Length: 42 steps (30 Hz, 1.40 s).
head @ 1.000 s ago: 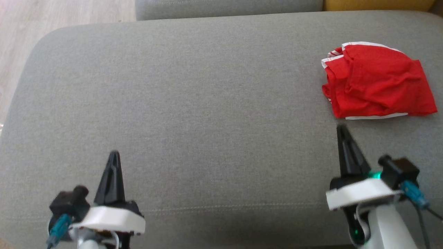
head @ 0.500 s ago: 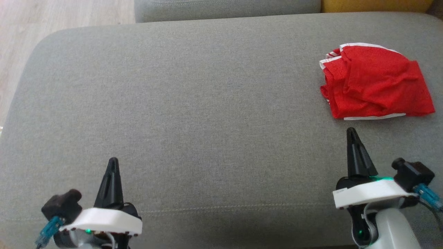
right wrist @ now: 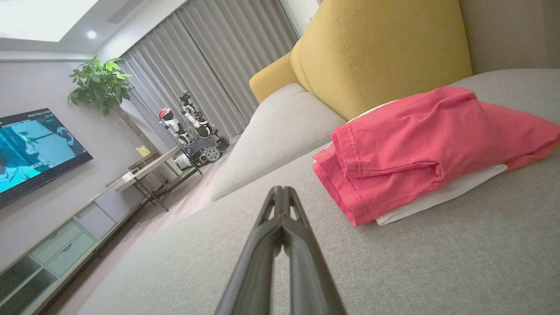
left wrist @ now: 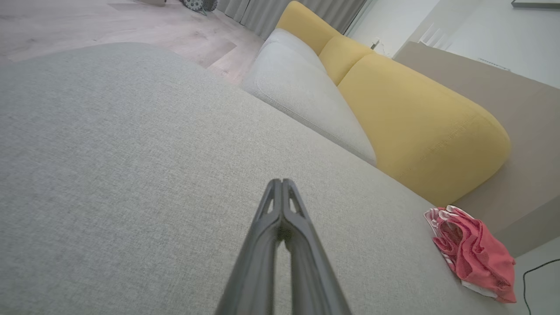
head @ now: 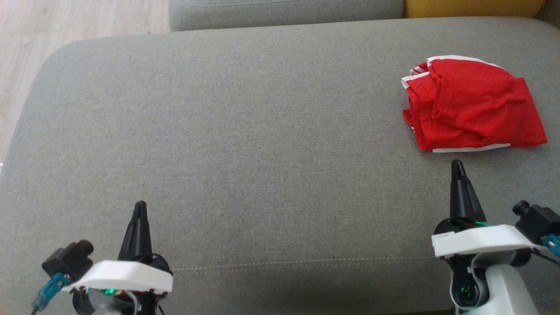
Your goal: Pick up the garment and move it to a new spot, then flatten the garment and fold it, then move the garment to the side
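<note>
Desk: So, where does the red garment [head: 472,105] lie on your screen?

Operator: I see it folded into a rumpled bundle at the far right of the grey seat cushion [head: 262,131], near that edge. Soft red cloth, creased, with white trim along its hems; a stitched band faces my right wrist camera.

Desk: Anything around it or in the way?

Operator: Behind it rises a plump yellow back cushion [right wrist: 385,48], with a paler grey cushion [left wrist: 302,92] beside that. Coarse-woven seat fabric lies between me and the bundle. Further off I see pale wood flooring [head: 65,22], pleated grey curtains [right wrist: 227,52], a potted plant [right wrist: 100,83], a lit television [right wrist: 35,144] and another robot [right wrist: 192,127].

Desk: Grip?

Operator: My right gripper [head: 457,162] points at the bundle's near edge, just short of it, dark fingers [right wrist: 258,253] pressed together on nothing. My left gripper [head: 140,204] hovers well apart at the near left, likewise pinched closed and empty.
</note>
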Motion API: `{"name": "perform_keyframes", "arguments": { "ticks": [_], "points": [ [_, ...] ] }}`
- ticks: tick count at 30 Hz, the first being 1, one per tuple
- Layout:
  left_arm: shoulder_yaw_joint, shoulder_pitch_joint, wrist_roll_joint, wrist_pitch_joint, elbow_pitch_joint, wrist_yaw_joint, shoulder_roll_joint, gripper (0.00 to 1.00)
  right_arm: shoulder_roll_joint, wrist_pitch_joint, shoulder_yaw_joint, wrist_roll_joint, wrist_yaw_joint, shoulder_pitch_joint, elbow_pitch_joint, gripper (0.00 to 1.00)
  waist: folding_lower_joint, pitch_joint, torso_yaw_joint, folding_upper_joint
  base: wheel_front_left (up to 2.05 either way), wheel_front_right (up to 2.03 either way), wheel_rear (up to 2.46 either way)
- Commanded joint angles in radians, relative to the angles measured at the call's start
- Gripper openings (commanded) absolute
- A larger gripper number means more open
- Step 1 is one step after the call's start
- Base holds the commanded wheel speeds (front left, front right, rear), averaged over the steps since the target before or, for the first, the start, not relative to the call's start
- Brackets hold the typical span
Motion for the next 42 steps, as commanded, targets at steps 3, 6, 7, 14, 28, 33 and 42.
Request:
{"name": "perform_keyframes", "arguments": {
  "ticks": [3, 6, 7, 14, 28, 33, 42],
  "points": [
    [0.020, -0.057, -0.046, 0.009, -0.027, -0.009, 0.016, 0.00, -0.010, 0.009, -0.005, 0.058, 0.000, -0.028, -0.041, 0.00, 0.0000, -0.001, -0.001, -0.0001, 0.00, 0.00, 0.00],
    [0.024, -0.060, -0.079, 0.016, -0.023, -0.013, 0.017, 0.00, -0.011, 0.016, -0.010, 0.095, 0.000, -0.026, -0.044, 0.00, 0.0000, -0.003, -0.002, -0.0001, 0.00, 0.00, 0.00],
    [0.025, -0.061, -0.090, 0.019, -0.022, -0.014, 0.017, 0.00, -0.011, 0.019, -0.012, 0.107, 0.000, -0.025, -0.044, 0.00, 0.0000, -0.003, -0.002, -0.0001, 0.00, 0.00, 0.00],
    [0.035, -0.068, -0.167, 0.037, -0.014, -0.022, 0.020, 0.00, -0.012, 0.037, -0.023, 0.192, 0.000, -0.022, -0.050, 0.00, 0.0000, -0.007, -0.004, -0.0001, 0.00, 0.00, 0.00],
    [0.053, -0.083, -0.308, 0.072, 0.003, -0.037, 0.023, 0.00, -0.013, 0.072, -0.045, 0.351, 0.000, -0.015, -0.061, 0.00, 0.0000, -0.013, -0.008, -0.0001, 0.00, 0.00, 0.00],
    [0.061, -0.088, -0.362, 0.086, 0.010, -0.042, 0.024, 0.00, -0.013, 0.086, -0.054, 0.412, 0.000, -0.013, -0.065, 0.00, 0.0000, -0.015, -0.010, -0.0001, 0.00, 0.00, 0.00],
    [0.076, -0.099, -0.469, 0.115, 0.023, -0.053, 0.025, 0.00, -0.013, 0.113, -0.072, 0.533, -0.001, -0.008, -0.073, 0.00, 0.0000, -0.020, -0.013, -0.0001, 0.00, 0.00, 0.00]
  ]
}}
